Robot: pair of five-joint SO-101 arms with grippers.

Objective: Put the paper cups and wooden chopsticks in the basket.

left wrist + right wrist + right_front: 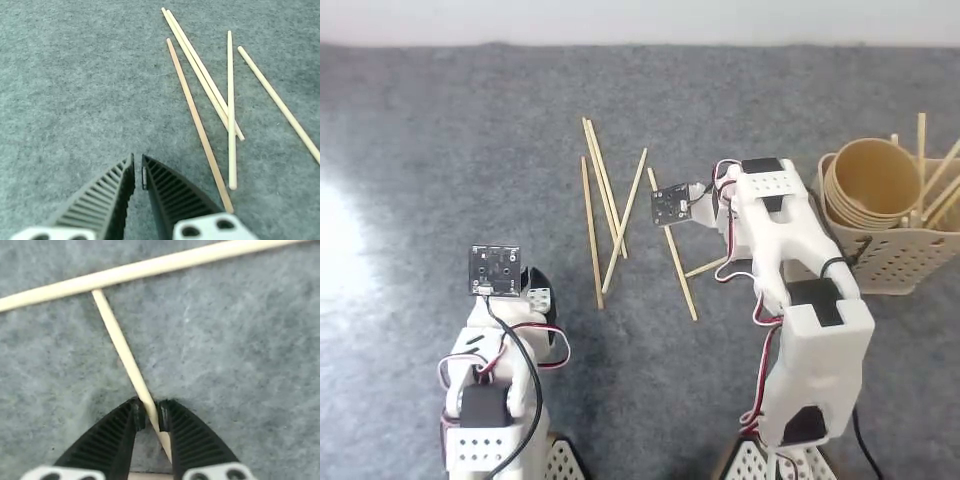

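Right gripper (148,412): fingers pinched shut partway along a chopstick (117,342), stick running out between the tips, tips down at the grey mat (440,150). Far end of that stick butts against a long chopstick (150,267) lying crosswise, making a T; both flat on the mat. Right arm is stretched forward from its base at the near edge, wrist tipped down, forearm just beside the basket (910,260); can't tell if it touches the basket wall. Left gripper (138,162): fingers nearly together, only a sliver of gap, nothing between them, aimed at bare mat. Left arm is folded in close to its base, well apart from the right arm. Five loose chopsticks (199,125) lie ahead of the left gripper, between the two arms and further out, some crossing each other; not touching its fingers. The basket sits at the far right of the mat with stacked paper cups (875,180) nested inside and several chopsticks (921,150) standing in it beside the cups, leaning on the rim
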